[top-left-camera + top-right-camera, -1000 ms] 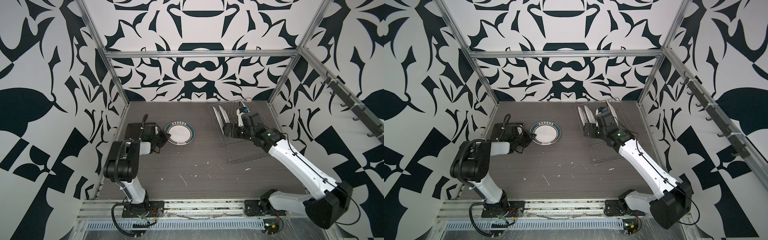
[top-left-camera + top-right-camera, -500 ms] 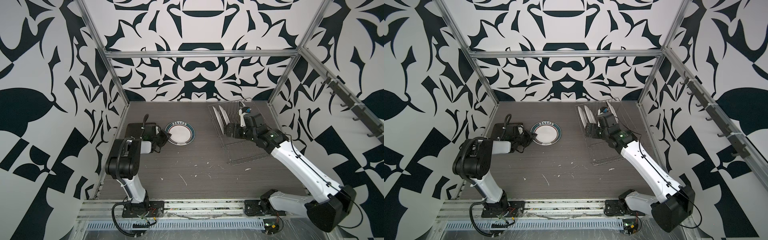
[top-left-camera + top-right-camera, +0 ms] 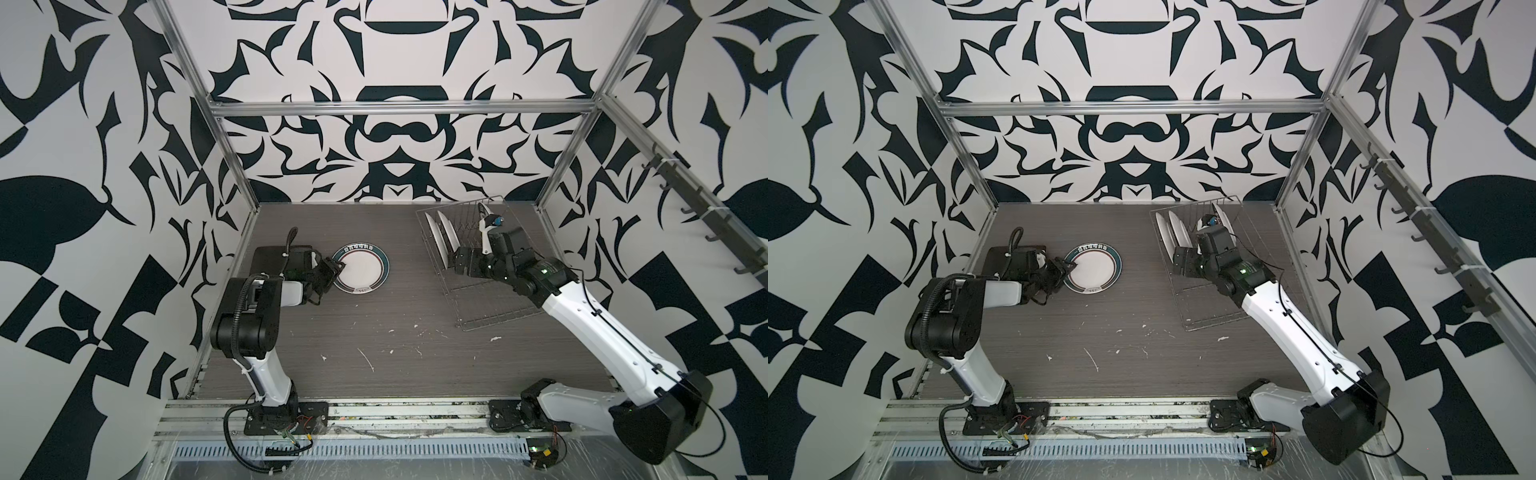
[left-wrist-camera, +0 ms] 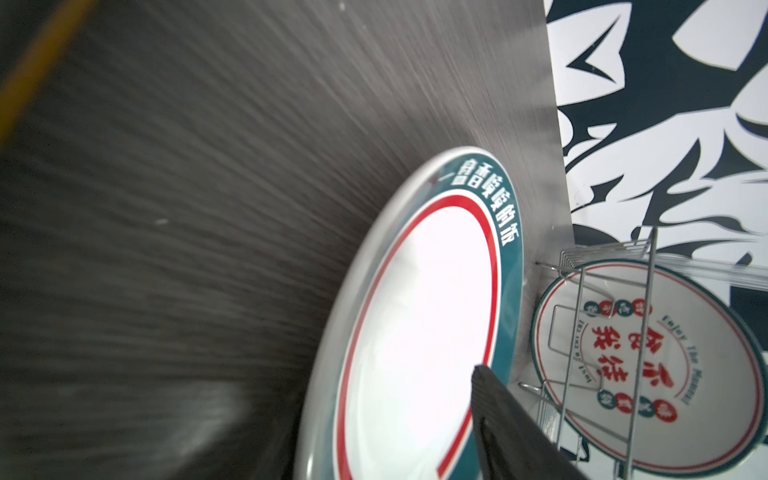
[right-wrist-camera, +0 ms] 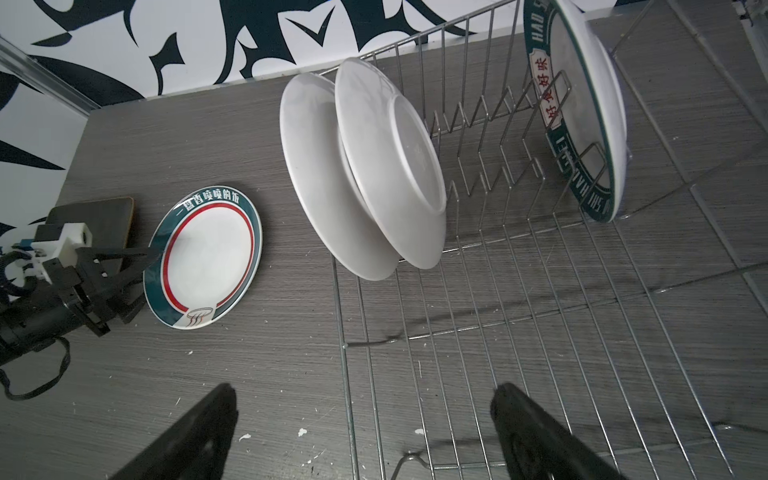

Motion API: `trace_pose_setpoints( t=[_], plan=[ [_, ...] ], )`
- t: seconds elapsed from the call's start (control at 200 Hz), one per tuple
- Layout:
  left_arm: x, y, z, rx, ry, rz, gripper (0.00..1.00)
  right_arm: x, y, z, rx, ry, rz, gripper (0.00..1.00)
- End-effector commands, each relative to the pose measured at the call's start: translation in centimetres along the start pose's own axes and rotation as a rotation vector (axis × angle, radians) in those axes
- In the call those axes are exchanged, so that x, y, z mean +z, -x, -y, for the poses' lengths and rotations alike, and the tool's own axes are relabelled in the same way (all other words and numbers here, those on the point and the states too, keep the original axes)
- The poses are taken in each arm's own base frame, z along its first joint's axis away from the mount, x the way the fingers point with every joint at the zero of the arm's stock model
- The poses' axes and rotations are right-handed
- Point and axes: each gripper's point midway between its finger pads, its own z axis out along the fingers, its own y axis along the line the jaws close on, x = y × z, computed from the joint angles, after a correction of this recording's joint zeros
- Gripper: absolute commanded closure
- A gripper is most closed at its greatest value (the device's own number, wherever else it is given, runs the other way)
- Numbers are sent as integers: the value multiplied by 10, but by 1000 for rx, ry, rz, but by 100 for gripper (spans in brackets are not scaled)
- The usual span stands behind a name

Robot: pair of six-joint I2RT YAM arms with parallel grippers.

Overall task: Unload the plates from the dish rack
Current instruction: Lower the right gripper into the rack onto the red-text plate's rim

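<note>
L gripper sits low at the left edge of the teal-rim plate, which lies flat on the table, well apart from the dish rack. Jaws look parted at the rim, one finger over the plate's face; can't make out any pinch. Rim writing, white on teal, reads approx. "一盘香喷喷的饭" in the R wrist view; thin red ring inside, small steaming-bowl logo on the opposite edge. Just behind that gripper a dark plate, rounded-square, lies flat on the table.

R gripper hangs over the rack's grid base, jaws spread wide, nothing in them. 3 plates stand in the rack. Two white plates lean together at the end toward the L arm, backs to the R wrist cam. The L wrist view shows the outer white plate face-on: big red Chinese chars, teal "Enjoy The Moment", red & teal dots. Further along, apart, is a lettered plate: teal rim w/ "HAO S…", red chars on a white panel, approx. "好食好味".
</note>
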Motion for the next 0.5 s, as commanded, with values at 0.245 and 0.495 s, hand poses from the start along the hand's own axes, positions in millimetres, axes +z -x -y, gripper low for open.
trace_pose_setpoints(
  t=[0.245, 0.495],
  plan=[
    [-7, -1, 1, 8, 36, 1, 21, 5, 16, 18, -52, -136, 24, 1],
    [-19, -5, 1, 8, 47, 11, 16, 13, 24, 20, -102, -186, -2, 3]
  ],
)
